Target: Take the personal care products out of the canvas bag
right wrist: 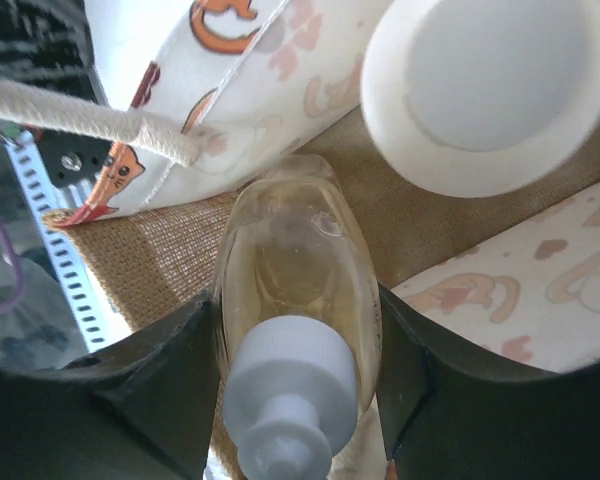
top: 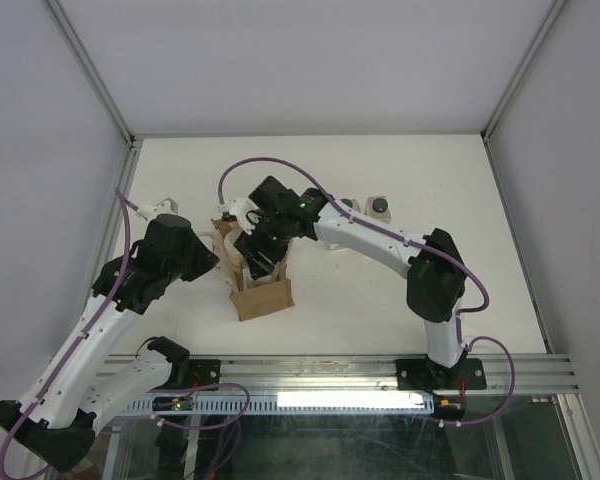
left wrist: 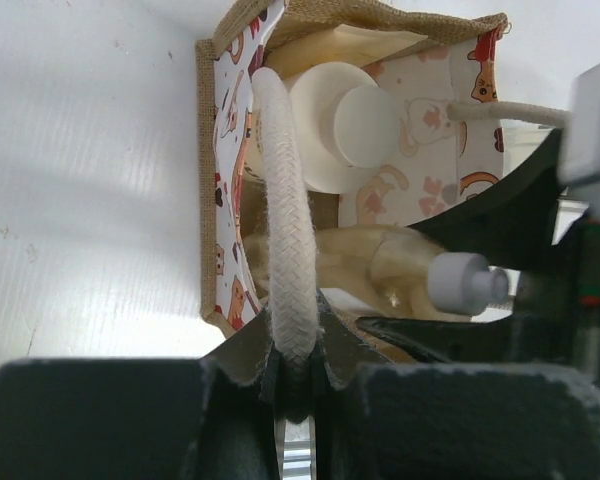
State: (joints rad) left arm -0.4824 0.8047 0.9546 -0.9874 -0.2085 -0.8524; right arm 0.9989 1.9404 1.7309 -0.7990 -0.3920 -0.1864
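Right wrist: right gripper (right wrist: pixel 295 310) clamps slim amber bottle (right wrist: pixel 290 230) inside canvas bag (right wrist: pixel 130 260); left gripper (left wrist: pixel 298 395) pinches handle (left wrist: pixel 280 200). Extraction in hand; next likely straight lift past rim.

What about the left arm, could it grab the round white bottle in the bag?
Probably not. The left tool is shut on the rope handle of the canvas bag, and the right tool crowds the opening beside the cream-white bottle.

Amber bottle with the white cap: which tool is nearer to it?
Right. The right tool grips the amber bottle inside the canvas bag; the left tool is beside it, pinching the bag's white loop handle.
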